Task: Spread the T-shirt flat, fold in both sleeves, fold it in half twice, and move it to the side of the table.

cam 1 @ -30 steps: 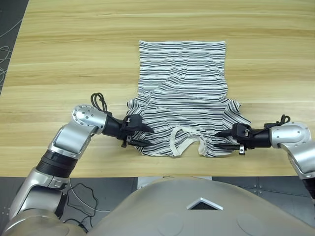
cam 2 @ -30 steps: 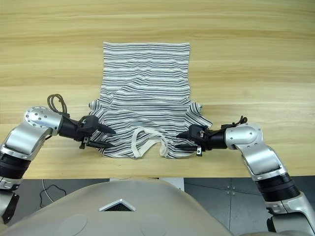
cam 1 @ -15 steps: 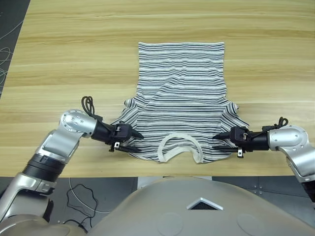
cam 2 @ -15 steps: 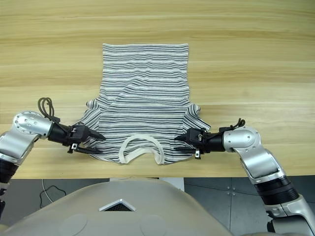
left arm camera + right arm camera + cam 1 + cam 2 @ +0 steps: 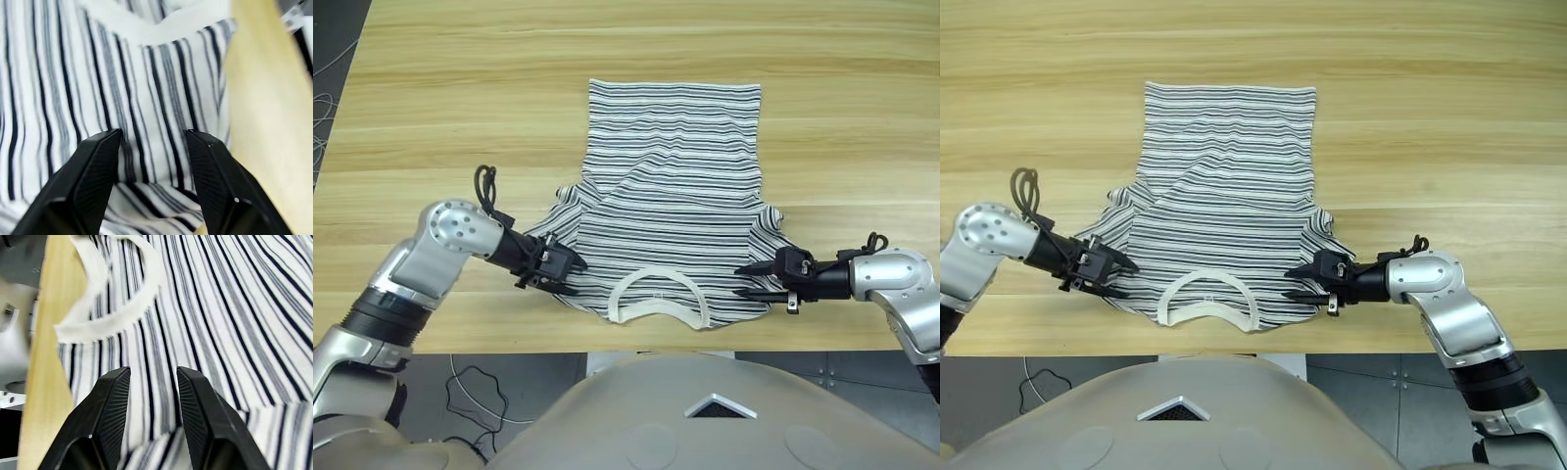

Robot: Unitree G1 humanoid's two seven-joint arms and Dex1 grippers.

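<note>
Over the last second the left arm dragged its shoulder outward, so the striped T-shirt [image 5: 674,186] lies flatter near the table's [image 5: 460,98] front edge, left gripper [image 5: 576,277] and right gripper [image 5: 740,282] part-open at its shoulders; spreading's nearly done, I reckon.

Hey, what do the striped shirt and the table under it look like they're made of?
The T-shirt looks like soft knit fabric, perhaps cotton: it wrinkles and folds limply. The table looks like light wood or wood-look laminate, matte, with long grain lines; which is unclear.
</note>
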